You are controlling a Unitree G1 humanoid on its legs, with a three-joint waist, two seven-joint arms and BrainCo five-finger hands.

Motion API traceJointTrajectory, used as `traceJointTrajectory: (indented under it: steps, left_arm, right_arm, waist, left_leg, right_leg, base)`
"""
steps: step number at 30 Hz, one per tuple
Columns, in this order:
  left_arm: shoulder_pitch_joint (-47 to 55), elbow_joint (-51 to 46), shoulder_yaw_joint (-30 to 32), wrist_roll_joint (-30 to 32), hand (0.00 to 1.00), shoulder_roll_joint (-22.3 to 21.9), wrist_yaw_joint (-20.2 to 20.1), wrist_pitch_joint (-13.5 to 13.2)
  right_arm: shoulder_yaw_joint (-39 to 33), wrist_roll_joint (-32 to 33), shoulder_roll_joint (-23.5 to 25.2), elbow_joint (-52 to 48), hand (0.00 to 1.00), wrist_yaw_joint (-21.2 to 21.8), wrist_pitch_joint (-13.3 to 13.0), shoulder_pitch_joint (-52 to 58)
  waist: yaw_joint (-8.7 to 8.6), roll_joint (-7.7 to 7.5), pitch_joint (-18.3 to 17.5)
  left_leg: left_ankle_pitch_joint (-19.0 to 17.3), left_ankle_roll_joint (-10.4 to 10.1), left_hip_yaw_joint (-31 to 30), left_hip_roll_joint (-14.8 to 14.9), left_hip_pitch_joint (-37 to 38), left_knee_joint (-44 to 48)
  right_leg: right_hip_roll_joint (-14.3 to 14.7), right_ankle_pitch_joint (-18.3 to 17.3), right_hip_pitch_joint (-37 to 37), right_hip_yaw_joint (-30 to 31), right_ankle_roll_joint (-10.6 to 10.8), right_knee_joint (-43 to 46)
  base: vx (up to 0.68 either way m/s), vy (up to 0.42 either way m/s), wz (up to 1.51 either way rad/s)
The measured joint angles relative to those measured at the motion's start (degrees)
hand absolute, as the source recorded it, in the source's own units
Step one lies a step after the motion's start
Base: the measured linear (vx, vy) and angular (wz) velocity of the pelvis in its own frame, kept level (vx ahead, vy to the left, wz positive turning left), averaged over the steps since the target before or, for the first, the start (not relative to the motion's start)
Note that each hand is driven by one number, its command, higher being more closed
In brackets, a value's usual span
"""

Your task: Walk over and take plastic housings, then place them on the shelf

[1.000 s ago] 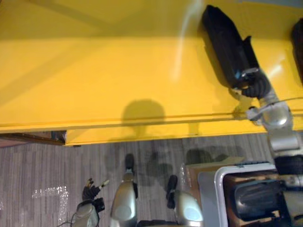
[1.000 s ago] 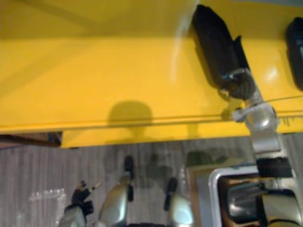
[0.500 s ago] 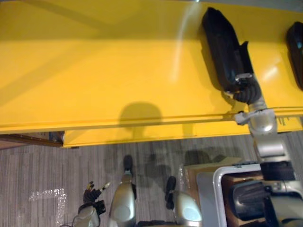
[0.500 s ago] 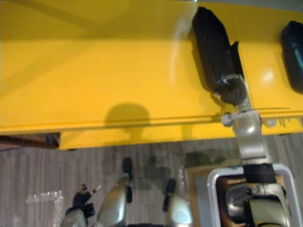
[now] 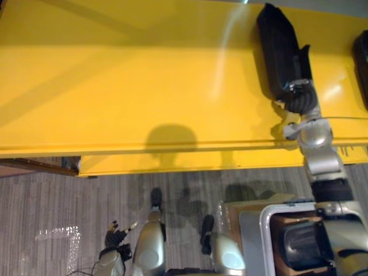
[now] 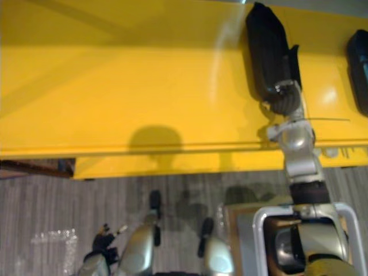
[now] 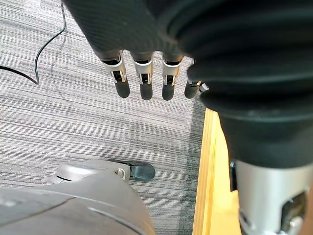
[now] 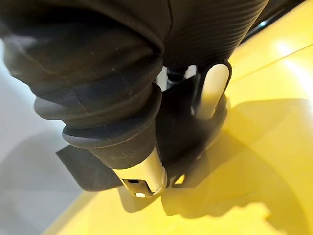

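Observation:
A long black plastic housing (image 5: 279, 46) lies on the yellow shelf (image 5: 115, 86) at the back right. My right hand (image 5: 300, 99) reaches over the shelf's front edge and grips the housing's near end; in the right wrist view a silver finger (image 8: 210, 93) curls round the black housing (image 8: 181, 127). A second black housing (image 6: 359, 69) rests on the shelf at the far right edge. A third housing (image 5: 302, 244) sits in a white-rimmed bin (image 5: 264, 230) by my right side. My left hand (image 5: 118, 233) hangs low over the carpet, fingers (image 7: 142, 83) straight, holding nothing.
The shelf's left and middle are bare yellow surface. A cardboard box (image 5: 230, 210) stands under the bin on the grey carpet. A scrap of clear plastic wrap (image 5: 54, 236) lies on the floor at the lower left.
My right arm has stretched a little farther over the shelf, carrying the housing's near end slightly deeper. The view has hardly shifted. The left hand stays hanging.

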Motion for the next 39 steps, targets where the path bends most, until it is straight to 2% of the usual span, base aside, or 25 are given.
traceJointTrajectory:
  steps: [9, 20, 24, 27, 29, 31, 34, 39]
  left_arm:
    - [-0.79, -0.07, 0.11, 0.05, 0.00, -0.04, 0.00, 0.27]
    - [-1.11, -0.22, 0.23, 0.09, 0.00, -0.04, -0.02, 0.27]
    - [-1.06, -0.55, 0.67, 0.13, 0.00, -0.04, -0.06, 0.25]
    - [-0.96, -0.58, 1.63, 0.13, 0.00, -0.02, -0.05, 0.22]
    - [-0.91, -0.57, 2.50, 0.13, 0.00, 0.01, -0.07, 0.22]
    - [-0.45, -0.62, 2.80, 0.15, 0.00, 0.17, -0.10, 0.17]
    - [1.25, -0.39, 4.62, 0.20, 0.00, 0.21, -1.09, 0.31]
    - [3.16, 0.92, 5.02, 0.68, 0.00, 0.36, -2.66, 0.72]
  right_arm:
    - [0.92, 0.02, -1.26, 1.21, 0.00, 1.23, -0.05, -0.74]
    - [0.91, -0.18, -1.98, 0.70, 0.00, 0.11, -0.19, -0.67]
    - [0.75, -2.50, -3.12, -3.48, 0.00, -1.86, -0.58, -0.47]
    - [0.02, -4.11, -6.44, -9.46, 0.00, -2.47, -1.51, -0.44]
    - [-0.84, -4.76, -9.22, -14.24, 0.00, -1.40, -2.45, 0.00]
    - [-1.54, -4.74, -11.67, -18.38, 0.00, 0.57, -3.61, 0.96]
    - [-2.13, -4.45, -15.38, -23.32, 0.00, 4.70, -5.45, 3.80]
    - [-4.20, -1.59, -16.01, -24.92, 0.00, 10.58, -5.80, 7.48]
  waist:
    - [-0.02, 0.65, -0.34]
    - [-0.16, 0.66, -0.34]
    - [-0.35, 0.66, -0.34]
    - [-0.65, 0.64, -0.35]
    - [-0.82, 0.60, -0.37]
    - [-0.85, 0.13, -0.66]
    - [-1.64, -2.17, -2.28]
    - [-2.48, -5.22, -6.57]
  left_leg:
    - [0.04, 0.09, -0.08, -0.22, -0.04, 0.00]
    - [0.04, 0.10, 0.06, -0.14, 0.00, 0.00]
    - [0.01, 0.12, 0.17, -0.11, 0.00, -0.01]
    - [-0.01, 0.13, 0.27, -0.12, 0.05, -0.01]
    - [-0.03, 0.12, 0.34, -0.13, 0.35, -0.02]
    - [-0.37, 0.08, 0.71, -0.13, 1.06, -0.04]
    - [-0.80, 0.01, 1.02, -0.05, 1.31, -0.31]
    - [-1.71, -0.22, 1.36, -0.34, 2.16, -0.38]
  right_leg:
    - [-0.09, -0.02, 0.03, -0.18, 0.03, 0.10]
    - [-0.04, 0.00, 0.09, -0.13, 0.06, -0.09]
    - [-0.01, 0.07, 0.19, -0.05, 0.13, -0.40]
    - [-0.02, 0.13, 0.33, 0.10, 0.19, -0.68]
    - [-0.01, 0.17, 0.83, 0.12, 0.24, -1.04]
    - [-0.02, 0.19, 1.56, 0.26, 0.25, -1.55]
    - [0.00, 0.22, 2.12, 0.33, 0.25, -2.63]
    - [-0.14, 0.26, 3.47, 0.36, 0.27, -3.99]
  base:
    - [0.00, 0.000, 0.00]
    - [0.00, 0.000, 0.00]
    - [0.00, 0.000, 0.00]
    - [0.00, 0.000, 0.00]
    - [0.00, -0.002, -0.02]
    - [0.02, -0.013, -0.07]
    - [0.05, -0.027, -0.05]
    - [0.07, -0.024, -0.01]
